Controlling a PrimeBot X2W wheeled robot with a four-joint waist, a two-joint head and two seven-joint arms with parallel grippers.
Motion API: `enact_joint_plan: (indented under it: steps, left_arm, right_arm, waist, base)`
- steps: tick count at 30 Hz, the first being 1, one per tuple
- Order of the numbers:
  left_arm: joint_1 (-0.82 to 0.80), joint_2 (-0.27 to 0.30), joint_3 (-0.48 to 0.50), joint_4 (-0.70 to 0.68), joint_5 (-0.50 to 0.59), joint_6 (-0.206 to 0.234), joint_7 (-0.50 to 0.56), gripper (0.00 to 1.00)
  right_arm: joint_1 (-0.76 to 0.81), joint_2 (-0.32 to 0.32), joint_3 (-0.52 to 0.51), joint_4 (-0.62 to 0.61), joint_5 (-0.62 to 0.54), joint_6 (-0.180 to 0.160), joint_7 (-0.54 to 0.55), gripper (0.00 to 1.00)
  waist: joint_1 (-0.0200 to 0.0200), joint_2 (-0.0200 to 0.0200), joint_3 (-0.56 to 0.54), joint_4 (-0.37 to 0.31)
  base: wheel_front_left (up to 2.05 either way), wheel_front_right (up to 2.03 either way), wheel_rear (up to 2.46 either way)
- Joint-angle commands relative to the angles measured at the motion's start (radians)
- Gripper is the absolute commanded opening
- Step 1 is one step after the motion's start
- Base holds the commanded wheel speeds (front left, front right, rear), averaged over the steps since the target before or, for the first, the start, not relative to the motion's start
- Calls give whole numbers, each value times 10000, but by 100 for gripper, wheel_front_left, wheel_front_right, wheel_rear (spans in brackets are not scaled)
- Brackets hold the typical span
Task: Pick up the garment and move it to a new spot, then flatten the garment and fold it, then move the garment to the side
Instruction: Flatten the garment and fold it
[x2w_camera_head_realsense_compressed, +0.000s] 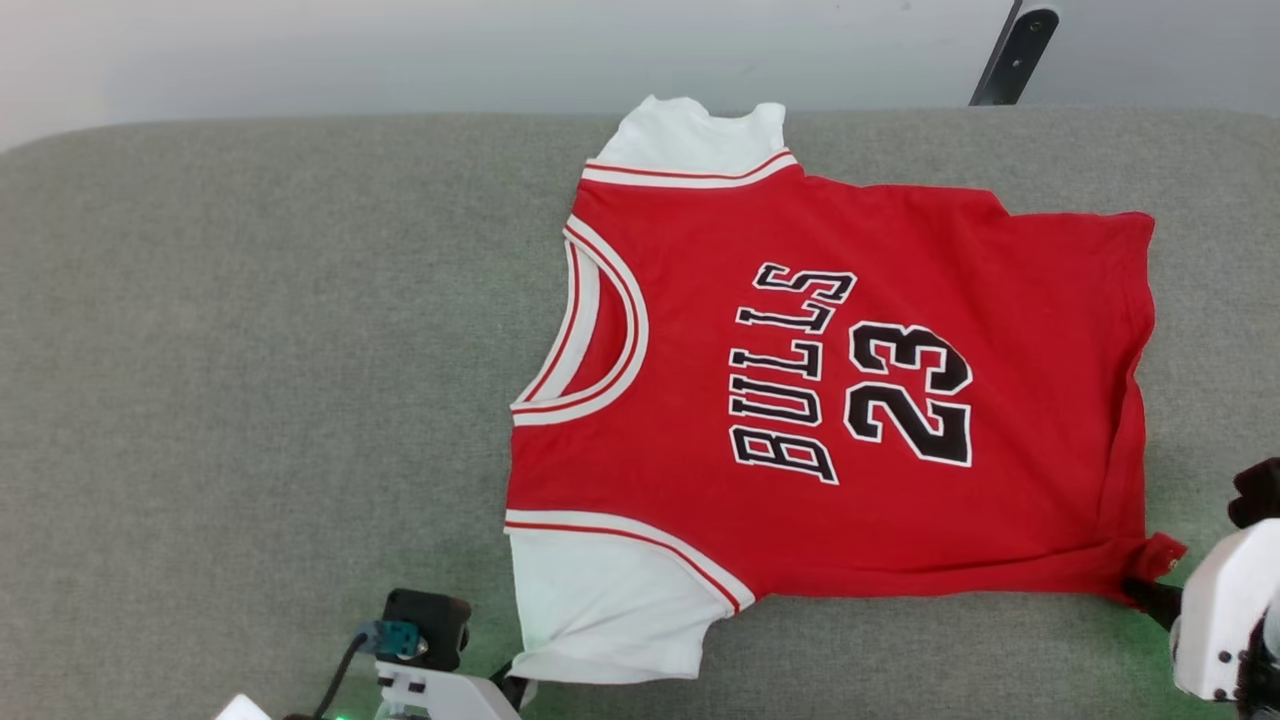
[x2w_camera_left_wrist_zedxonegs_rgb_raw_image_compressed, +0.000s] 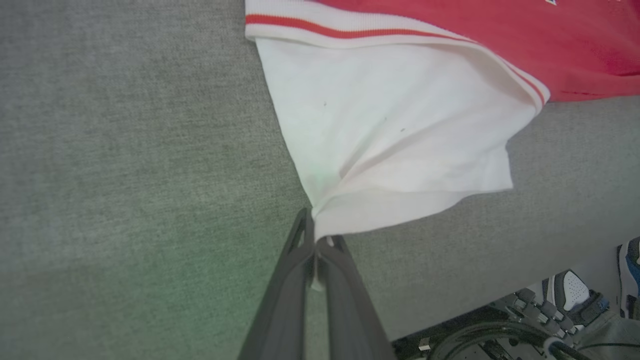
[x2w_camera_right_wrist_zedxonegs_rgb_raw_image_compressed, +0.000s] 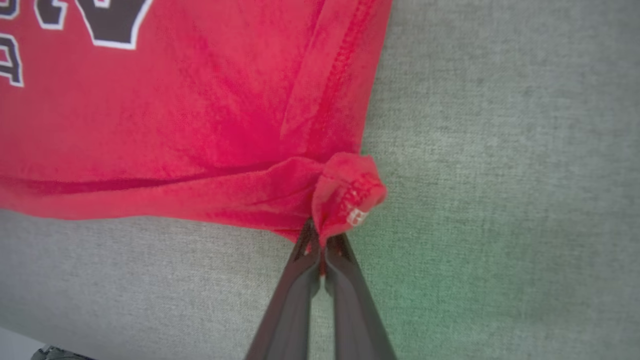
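Red jersey cloth of the garment is being spread on the grey desk, ahead of both pairs of fingers. A white sleeve corner is being pinched by the left fingers, the red hem corner by the right fingers. Its long axis is running crosswise between them, apparently taut.

The tips of the left claw are partly covered by the pinched corner of the garment's white sleeve. The tips of the right claw sink into the bunched hem corner, whose white mark is too small to read. The right wrist view's top edge crops the print. The left wrist view's right edge cuts a shoe.
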Motion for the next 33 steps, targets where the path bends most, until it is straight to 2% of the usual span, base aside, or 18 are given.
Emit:
enact_joint_plan:
  steps: [1,6,14,15,18,19,21,22,23,24,25,26,27,29,31,32,33]
  left_arm:
    - [-50,-37,-17,87,-50,-67,50,0]
    - [-126,-262,-125,394,-122,-140,66,0]
    - [-262,-536,-214,830,-179,-336,-44,0]
    - [-263,-558,-219,866,-190,-354,-61,0]
    - [-257,-583,-188,972,-245,-429,-122,0]
    - [-243,-586,-174,1011,-257,-419,-137,0]
    - [-208,-614,-145,1050,-304,-436,-177,0]
    - [-197,-614,-134,1076,-331,-444,-198,0]
    - [-185,-610,-127,1094,-341,-458,-209,0]
    - [-176,-609,-128,1108,-352,-470,-230,0]
    - [-168,-615,-127,1121,-369,-479,-242,0]
    - [-158,-623,-122,1131,-384,-494,-249,0]
    - [-148,-623,-118,1147,-354,-507,-264,0]
    - [-149,-630,-106,1167,-374,-509,-297,0]
    - [-150,-627,-100,1177,-382,-512,-293,0]
    - [-147,-626,-95,1189,-392,-517,-308,0]
    - [-140,-627,-83,1193,-407,-519,-327,0]
  right_arm:
    - [-194,83,82,247,-95,-17,-3,0]
    - [-676,228,348,1303,-184,-18,82,0]
    - [-1187,284,799,2299,-37,-18,-293,0]
    - [-1213,294,830,2398,-15,-18,-325,3]
    - [-1266,323,861,2808,-19,-20,-306,17]
    - [-1277,357,886,2929,-28,-20,-278,25]
    - [-1323,383,929,3063,-44,-20,-355,48]
    - [-1362,395,959,3119,-70,-20,-381,69]
    - [-1398,409,1015,3168,-71,-20,-408,65]
    - [-1434,435,1053,3208,-7,-20,-447,55]
    - [-1481,436,1068,3225,16,-20,-525,59]
    - [-1518,427,1069,3261,9,-20,-583,74]
    - [-1537,417,1098,3302,23,-20,-608,74]
    - [-1538,386,1169,3325,81,-20,-697,98]
    - [-1549,365,1207,3334,116,-20,-733,99]
    - [-1546,347,1239,3347,129,-20,-757,85]
    - [-1544,330,1293,3333,179,-20,-821,47]
  waist:
    - [-1,-1,-49,37]
    - [-1,-1,-133,140]
    - [-1,-1,-157,263]
    - [-1,-1,-167,264]
    - [-1,-1,-211,248]
    - [-1,-1,-240,232]
    - [-1,-1,-273,209]
    - [-1,-1,-291,194]
    - [-1,-1,-309,178]
    - [-1,-1,-326,164]
    - [-1,-1,-344,151]
    - [-1,-1,-360,140]
    - [-1,-1,-376,131]
    - [-1,-1,-400,121]
    - [-1,-1,-411,114]
    - [-1,-1,-421,107]
    - [-1,-1,-432,100]
  base:
    - [0,0,0]
    - [0,0,0]
    - [0,0,0]
    - [0,0,0]
    - [0,0,0]
    - [0,0,0]
    - [0,0,0]
    - [0,0,0]
    - [0,0,0]
    - [0,0,0]
    - [0,0,0]
    - [0,0,0]
    - [0,0,0]
    - [0,0,0]
    - [0,0,0]
    - [0,0,0]
    - [0,0,0]
